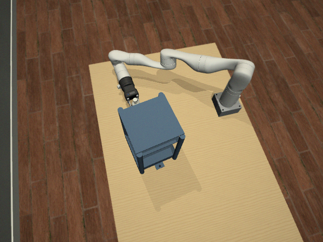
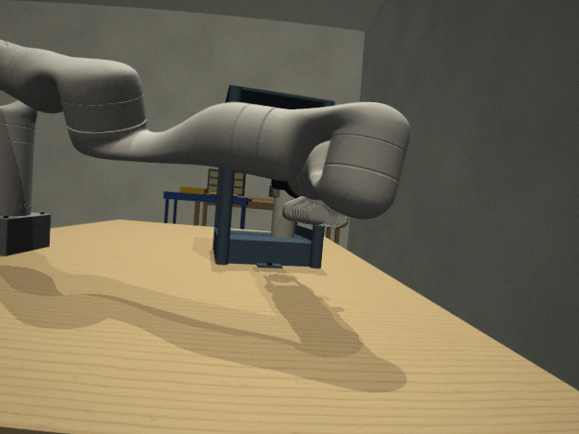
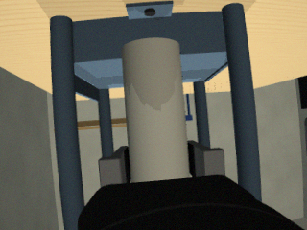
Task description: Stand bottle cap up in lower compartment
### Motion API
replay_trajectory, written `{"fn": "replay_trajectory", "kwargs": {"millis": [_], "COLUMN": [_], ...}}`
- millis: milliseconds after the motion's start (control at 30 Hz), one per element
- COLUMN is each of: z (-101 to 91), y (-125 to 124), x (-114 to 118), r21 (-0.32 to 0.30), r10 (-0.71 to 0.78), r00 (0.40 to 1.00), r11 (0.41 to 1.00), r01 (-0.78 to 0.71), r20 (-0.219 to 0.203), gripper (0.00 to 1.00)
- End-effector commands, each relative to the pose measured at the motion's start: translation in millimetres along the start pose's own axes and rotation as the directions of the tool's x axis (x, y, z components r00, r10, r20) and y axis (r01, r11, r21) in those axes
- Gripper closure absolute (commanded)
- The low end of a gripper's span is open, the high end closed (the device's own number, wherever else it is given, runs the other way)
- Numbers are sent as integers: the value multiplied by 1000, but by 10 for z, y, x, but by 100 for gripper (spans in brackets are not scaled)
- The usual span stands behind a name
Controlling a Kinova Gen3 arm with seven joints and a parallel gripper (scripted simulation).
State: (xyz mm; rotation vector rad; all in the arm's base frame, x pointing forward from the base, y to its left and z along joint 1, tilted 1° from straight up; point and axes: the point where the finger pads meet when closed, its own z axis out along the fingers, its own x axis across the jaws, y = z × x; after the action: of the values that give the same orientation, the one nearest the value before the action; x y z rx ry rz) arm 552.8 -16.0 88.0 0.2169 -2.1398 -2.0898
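The bottle (image 3: 155,109) (image 2: 281,224) is a pale beige cylinder. It stands upright between my fingers. My gripper (image 3: 157,156) (image 1: 133,101) is shut on the bottle's upper body. In the top view only the bottle's cap (image 1: 135,100) shows, just outside the edge of the top shelf. The blue shelving unit (image 1: 151,122) (image 2: 261,250) (image 3: 63,122) is straight ahead of the gripper. In the exterior view the bottle shows between the unit's posts, low in the lower opening. Its base is in front of the unit's front edge. The arm's wrist hides the gripper in that view.
The unit stands on the wooden table (image 1: 208,182) (image 2: 140,373). A small mounting tab (image 1: 159,166) (image 2: 269,264) (image 3: 149,10) lies on the table at the unit's foot. The robot base (image 1: 226,105) stands to the right in the top view. The arm (image 2: 233,135) reaches across in front of the unit.
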Motion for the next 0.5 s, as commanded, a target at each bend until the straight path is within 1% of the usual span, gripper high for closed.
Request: {"fn": "replay_trajectory", "kwargs": {"millis": [0, 467], "z": [4, 16], "y": [44, 37], "x": [1, -25], "r21": [-1, 1], "r10": [-13, -13], "r00": [1000, 1000], "r11": [1000, 1000], "r01": [13, 13], "r20": [-17, -9], "gripper": [100, 100]}}
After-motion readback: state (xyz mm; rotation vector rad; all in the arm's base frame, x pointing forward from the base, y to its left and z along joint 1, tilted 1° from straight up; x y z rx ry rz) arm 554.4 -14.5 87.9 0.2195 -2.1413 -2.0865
